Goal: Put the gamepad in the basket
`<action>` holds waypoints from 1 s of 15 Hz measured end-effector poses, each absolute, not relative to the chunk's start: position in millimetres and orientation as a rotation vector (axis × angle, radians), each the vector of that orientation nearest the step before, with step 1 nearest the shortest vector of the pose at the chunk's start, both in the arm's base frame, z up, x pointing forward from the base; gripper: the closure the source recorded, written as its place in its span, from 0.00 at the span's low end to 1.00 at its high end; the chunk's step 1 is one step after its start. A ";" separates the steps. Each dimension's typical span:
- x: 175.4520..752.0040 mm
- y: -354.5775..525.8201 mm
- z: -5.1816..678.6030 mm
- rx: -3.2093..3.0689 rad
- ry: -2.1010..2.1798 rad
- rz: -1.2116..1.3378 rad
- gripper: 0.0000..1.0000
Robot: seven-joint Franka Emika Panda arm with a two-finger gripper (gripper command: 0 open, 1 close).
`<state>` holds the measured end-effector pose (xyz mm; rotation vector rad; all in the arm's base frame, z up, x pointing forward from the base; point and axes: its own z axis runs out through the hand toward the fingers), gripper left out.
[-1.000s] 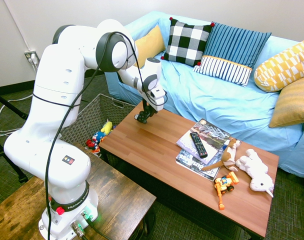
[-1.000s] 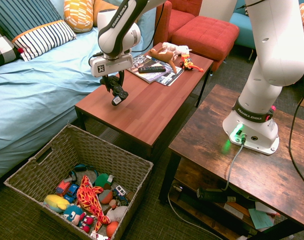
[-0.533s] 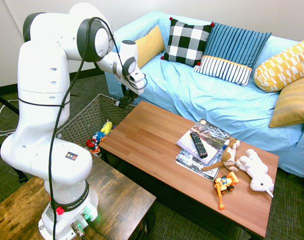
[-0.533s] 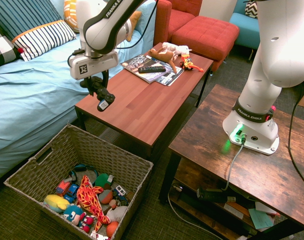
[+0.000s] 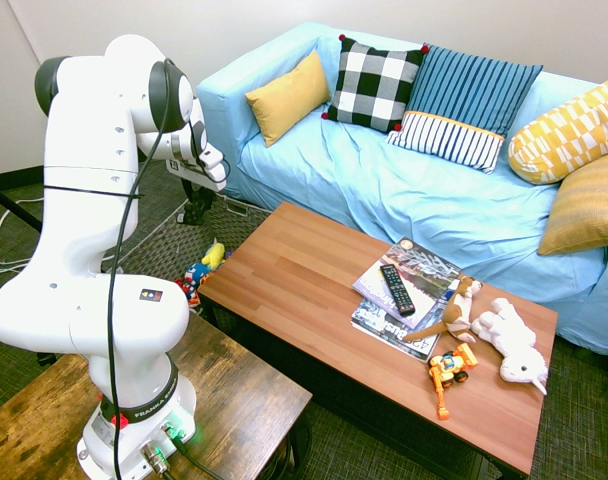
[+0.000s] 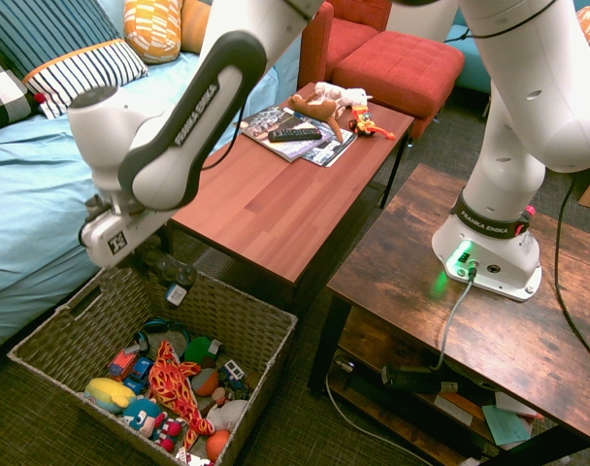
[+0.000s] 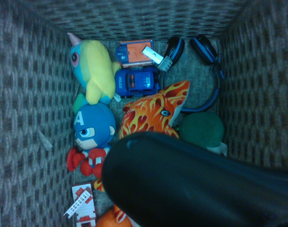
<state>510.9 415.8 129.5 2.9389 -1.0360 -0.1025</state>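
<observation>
Gamepad held over the toy basket

The gripper [image 6: 151,260] is closed on the gamepad [image 6: 175,279], its fingers shut as far as the black plastic between them allows. The gamepad hangs above the opening of the basket [image 6: 217,306], on the side nearer the sofa [image 5: 354,185] and the table [image 5: 294,270]. It is clear of the toys below, one handle pointing down. In the wrist view one rounded handle looms large and dark, covering part of the basket's contents.

Inside the basket lie a yellow plush [image 7: 100,68], a blue-helmeted doll [image 7: 94,126] and, between that doll and a green toy [image 7: 201,130], a plush with a flame pattern [image 7: 146,116]. A blue police car [image 7: 137,82] sits just beside an orange-and-blue vehicle [image 7: 137,53], with headphones [image 7: 219,89] near them. A white-and-red toy with a ladder [image 7: 83,203] lies near the doll.

On the table, a black remote [image 5: 397,290] rests on overlapping magazines [image 5: 429,266]. A brown plush [image 5: 452,316] lies at their edge, a white plush [image 5: 509,340] beside it, and an orange toy digger [image 5: 447,368] nearby. Several cushions [image 5: 376,84] line the sofa.
</observation>
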 end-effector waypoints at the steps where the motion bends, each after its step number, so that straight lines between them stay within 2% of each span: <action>1: 507.1 426.3 103.6 2.930 -1.012 -0.122 1.00; 5: 496.8 458.6 32.2 2.900 -0.941 -0.167 1.00; 6: 496.6 464.3 24.1 2.895 -0.927 -0.164 0.00; 15: 526.7 463.1 32.2 2.862 -0.918 -0.153 0.00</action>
